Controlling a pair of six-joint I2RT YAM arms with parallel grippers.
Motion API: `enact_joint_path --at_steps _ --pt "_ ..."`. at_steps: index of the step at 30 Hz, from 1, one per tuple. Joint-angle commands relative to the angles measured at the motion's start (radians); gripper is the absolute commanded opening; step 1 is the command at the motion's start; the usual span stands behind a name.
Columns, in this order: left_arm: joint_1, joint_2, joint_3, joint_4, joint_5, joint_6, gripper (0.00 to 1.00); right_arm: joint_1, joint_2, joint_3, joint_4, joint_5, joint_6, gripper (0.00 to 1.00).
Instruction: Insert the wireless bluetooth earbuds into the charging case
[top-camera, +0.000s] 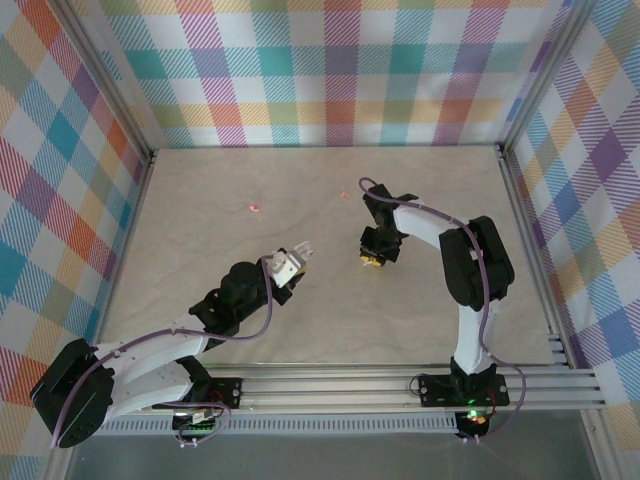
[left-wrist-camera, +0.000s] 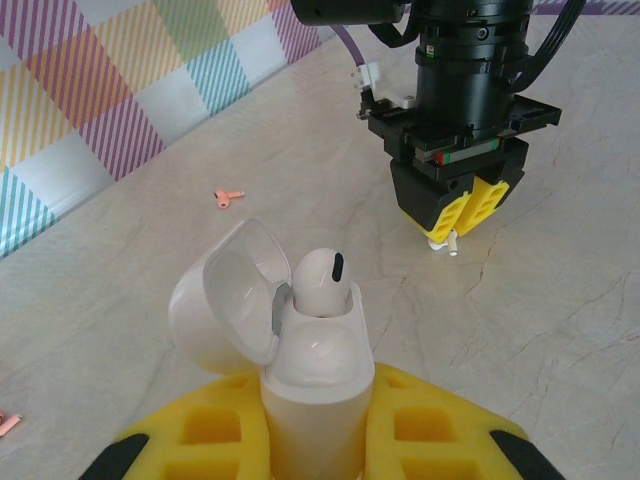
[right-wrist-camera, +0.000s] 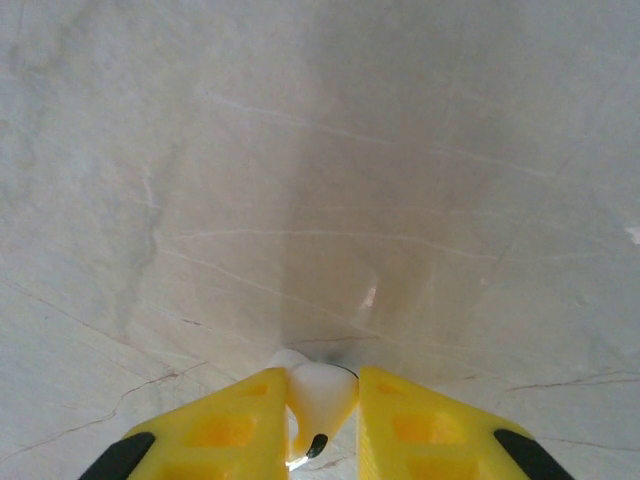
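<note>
L gripper (top-camera: 291, 265) clamps white case (left-wrist-camera: 318, 372) upright, lid open, ready for loading; R gripper (top-camera: 375, 259), 3 o'clock of it, narrow jaws pinching white earbud (right-wrist-camera: 321, 390).

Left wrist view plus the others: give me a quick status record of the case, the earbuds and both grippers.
case: white, lid open
left gripper: shut on case
seated earbud: white, already in the case
right gripper: shut on held earbud, low over the table
held earbud: white, pinched between the yellow fingers
pink earbuds: two loose on the table, not in any gripper
</note>
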Motion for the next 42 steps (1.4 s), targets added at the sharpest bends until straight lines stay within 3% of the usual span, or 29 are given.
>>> enact_joint_path --at_steps 1,8,18,28,35,42 --pt "0.005 -0.012 -0.007 0.005 -0.003 0.015 0.00 0.016 0.001 -0.005 0.000 -0.005 -0.013 0.17" --pt "0.005 -0.018 -0.009 0.010 0.008 0.012 0.00 0.018 -0.048 0.025 -0.028 0.043 -0.040 0.12" --pt "0.005 0.041 -0.012 0.144 0.114 -0.009 0.00 0.032 -0.215 0.052 -0.106 0.166 -0.095 0.09" --pt "-0.018 0.239 0.098 0.294 0.086 -0.133 0.00 0.165 -0.430 0.182 -0.247 0.337 -0.119 0.09" --pt "-0.047 0.405 0.188 0.468 0.051 -0.260 0.00 0.265 -0.496 0.213 -0.238 0.360 -0.081 0.09" --pt "-0.072 0.483 0.245 0.548 0.079 -0.328 0.00 0.284 -0.512 0.163 -0.163 0.353 -0.064 0.08"
